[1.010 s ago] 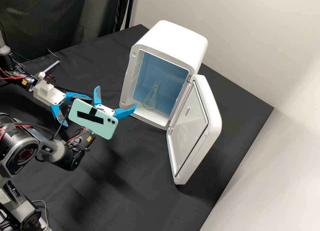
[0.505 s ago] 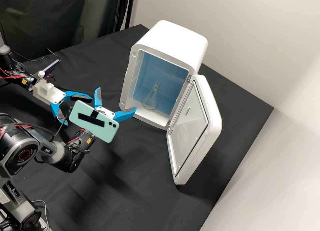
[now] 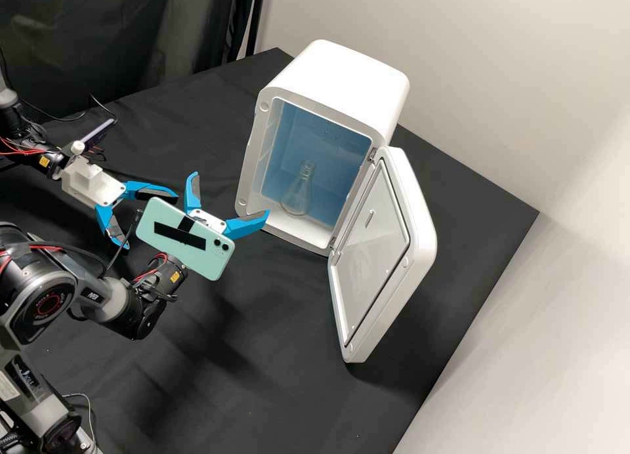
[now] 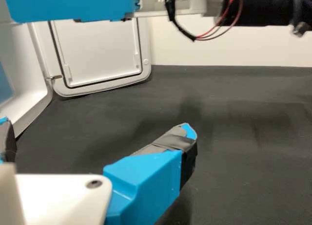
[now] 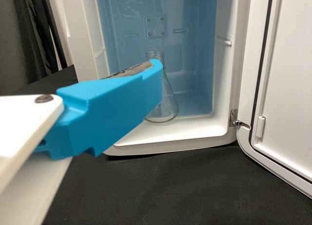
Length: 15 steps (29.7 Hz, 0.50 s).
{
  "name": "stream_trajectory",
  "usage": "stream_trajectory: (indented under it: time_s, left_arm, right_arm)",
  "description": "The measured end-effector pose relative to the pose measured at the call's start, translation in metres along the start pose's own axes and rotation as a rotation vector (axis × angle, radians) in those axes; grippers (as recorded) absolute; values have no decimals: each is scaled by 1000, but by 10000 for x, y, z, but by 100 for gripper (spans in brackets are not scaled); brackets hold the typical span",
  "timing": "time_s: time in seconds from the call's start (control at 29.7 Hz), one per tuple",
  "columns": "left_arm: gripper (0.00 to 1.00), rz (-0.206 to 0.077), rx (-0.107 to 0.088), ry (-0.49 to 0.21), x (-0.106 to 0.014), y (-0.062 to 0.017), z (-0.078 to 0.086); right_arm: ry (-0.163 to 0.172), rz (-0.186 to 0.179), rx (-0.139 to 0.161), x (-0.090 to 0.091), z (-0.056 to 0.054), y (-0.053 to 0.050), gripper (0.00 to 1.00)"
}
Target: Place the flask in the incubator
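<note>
flask [image 3: 296, 195] upright inside open incubator [image 3: 335, 80]

The flask [image 3: 296, 193] is clear, glossy glass. The incubator [image 3: 341, 80] is smooth white plastic with a soft sheen, its inner walls pale blue plastic. The surface [image 3: 262, 349] wears matt black cloth, faintly creased. The left hand [image 4: 96, 130] has matt blue plastic fingers [image 4: 146, 181], one tip wrapped in dull grey tape [image 4: 170, 140]; its body is white plastic.
</note>
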Motion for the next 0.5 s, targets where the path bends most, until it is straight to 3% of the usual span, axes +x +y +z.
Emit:
stream_trajectory:
  time_s: [0.27,0.37,0.5]
  left_arm:
    - [100,39,8,-32,-155,109,110]
    - [100,42,-13,-33,-161,117,113]
    - [100,41,-16,-33,-163,115,112]
  right_arm:
    - [0,0,0,0,0,0,100]
    - [0,0,0,0,0,0,100]
    - [0,0,0,0,0,0,100]
